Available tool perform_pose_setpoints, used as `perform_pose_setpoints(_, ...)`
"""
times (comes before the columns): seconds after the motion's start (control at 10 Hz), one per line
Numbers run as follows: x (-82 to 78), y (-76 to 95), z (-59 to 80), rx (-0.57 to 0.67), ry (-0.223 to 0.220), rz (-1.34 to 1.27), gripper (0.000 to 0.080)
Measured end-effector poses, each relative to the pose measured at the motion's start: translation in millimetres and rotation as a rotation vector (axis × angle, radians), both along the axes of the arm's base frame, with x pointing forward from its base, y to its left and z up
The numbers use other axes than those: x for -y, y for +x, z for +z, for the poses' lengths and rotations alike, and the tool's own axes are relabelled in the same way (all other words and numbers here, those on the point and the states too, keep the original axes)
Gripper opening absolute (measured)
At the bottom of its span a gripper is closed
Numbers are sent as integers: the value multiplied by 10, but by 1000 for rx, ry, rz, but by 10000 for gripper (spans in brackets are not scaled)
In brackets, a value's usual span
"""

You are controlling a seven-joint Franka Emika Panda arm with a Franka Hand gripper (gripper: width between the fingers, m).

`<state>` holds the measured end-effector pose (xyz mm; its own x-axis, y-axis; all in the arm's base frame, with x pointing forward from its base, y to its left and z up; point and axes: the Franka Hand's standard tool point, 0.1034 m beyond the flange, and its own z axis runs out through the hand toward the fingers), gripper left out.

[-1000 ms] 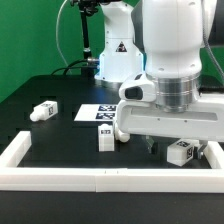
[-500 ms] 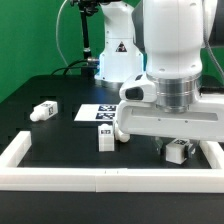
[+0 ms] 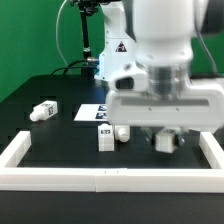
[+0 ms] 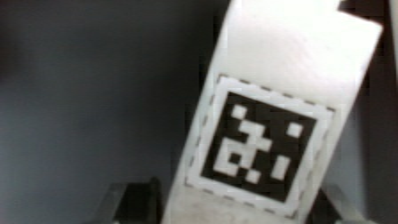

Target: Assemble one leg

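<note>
**Pincer lifting the right-hand leg, jaws closed on it**

At the exterior view's left a spare leg [image 3: 41, 110] lies on its side on the black table [image 3: 60, 145], well apart from the arm. It is out of the way and plays no part for now. Further right, the marker board [image 3: 90, 113] lies flat toward the far side. Just in front of it another leg [image 3: 105, 140] lies on its side with its tag facing up, also clear of the arm. A white rail [image 3: 100, 178] runs along the near edge and probably keeps loose parts from sliding off.

At the exterior view's right the arm is low over the table. The gripper [image 3: 166, 137] is at the chosen leg [image 3: 169, 144], and the fingers and the leg's near end show below the hand in that view. The wrist view fills with this leg's tagged face, and a dark finger [image 4: 128, 200] sits just beside one long edge. That fits a pincer set across the narrow width of the post, where a short, firm hold is easiest.

The jaws have closed on it. The leg is off the table. In my judgement the step in hand is lifting this leg.
</note>
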<state>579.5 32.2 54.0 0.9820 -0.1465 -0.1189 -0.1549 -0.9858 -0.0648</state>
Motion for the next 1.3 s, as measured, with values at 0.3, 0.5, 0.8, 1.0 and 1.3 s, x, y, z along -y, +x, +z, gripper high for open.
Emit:
perform_pose_setpoints(0.3,109,-20,38,7,-1,2,320)
perform_pose_setpoints(0.5,118,-23,32,7,-1,5,320)
perform_pose_setpoints(0.8,255,-51,32,10,2,80,320)
perform_pose_setpoints(1.0,694,-146,107,18,1,166,320)
perform_pose_setpoints(1.3,1351,-368,3,26,-11,289,320)
